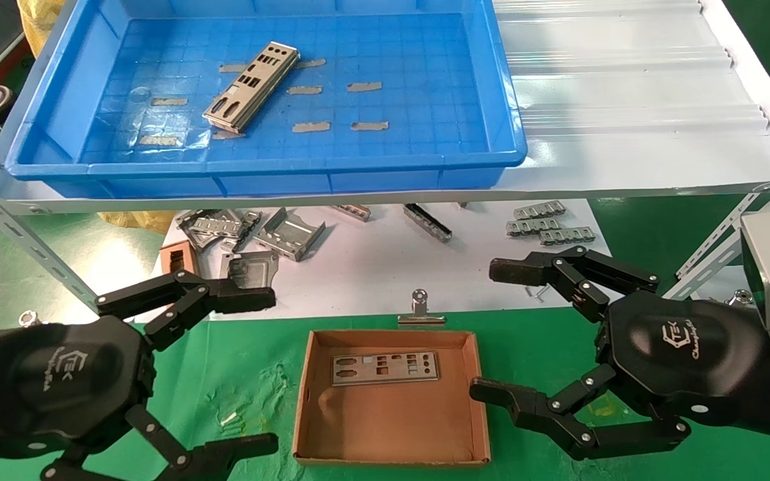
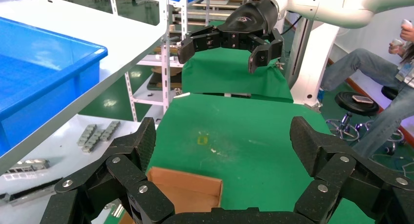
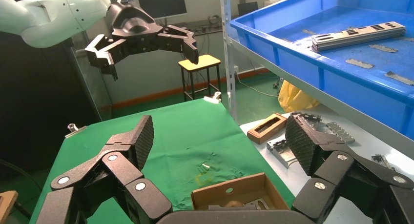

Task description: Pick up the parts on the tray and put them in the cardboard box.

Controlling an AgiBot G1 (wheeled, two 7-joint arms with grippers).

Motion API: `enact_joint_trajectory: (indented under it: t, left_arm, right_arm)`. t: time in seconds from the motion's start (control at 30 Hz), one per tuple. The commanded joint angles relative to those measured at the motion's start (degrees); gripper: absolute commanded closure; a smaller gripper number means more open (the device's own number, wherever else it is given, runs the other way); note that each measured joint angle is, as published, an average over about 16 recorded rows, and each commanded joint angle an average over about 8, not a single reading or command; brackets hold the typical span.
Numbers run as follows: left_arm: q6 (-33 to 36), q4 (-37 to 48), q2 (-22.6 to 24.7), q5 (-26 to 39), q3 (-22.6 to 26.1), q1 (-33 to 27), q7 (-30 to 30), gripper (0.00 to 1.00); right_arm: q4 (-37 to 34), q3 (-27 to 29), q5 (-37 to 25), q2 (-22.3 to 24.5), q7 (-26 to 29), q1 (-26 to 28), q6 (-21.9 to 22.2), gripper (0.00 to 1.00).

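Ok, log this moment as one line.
left gripper: open, beside box | right gripper: open, beside box | brown cardboard box: one silver metal plate | blue plastic tray: plates remain

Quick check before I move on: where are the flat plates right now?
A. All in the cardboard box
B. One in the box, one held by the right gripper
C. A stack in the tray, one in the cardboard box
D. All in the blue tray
C: a stack of plates lies on the floor of the tray, another plate lies flat in the cardboard box; the left gripper and right gripper are both open and empty.
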Motion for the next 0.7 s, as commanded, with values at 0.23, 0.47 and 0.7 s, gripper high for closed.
enact_joint_trajectory:
  t: [0.23,0.47,0.7]
  left_arm:
    - [0.0,0.0,0.0,0.0,0.0,0.0,0.0,0.0]
    - [0.0,0.0,0.0,0.0,0.0,0.0,0.0,0.0]
    - [0.0,0.0,0.0,0.0,0.0,0.0,0.0,0.0]
  right_arm:
    - [0.0,0.0,0.0,0.0,0.0,0.0,0.0,0.0]
    - [0.0,0.0,0.0,0.0,0.0,0.0,0.0,0.0]
    - [0.0,0.0,0.0,0.0,0.0,0.0,0.0,0.0]
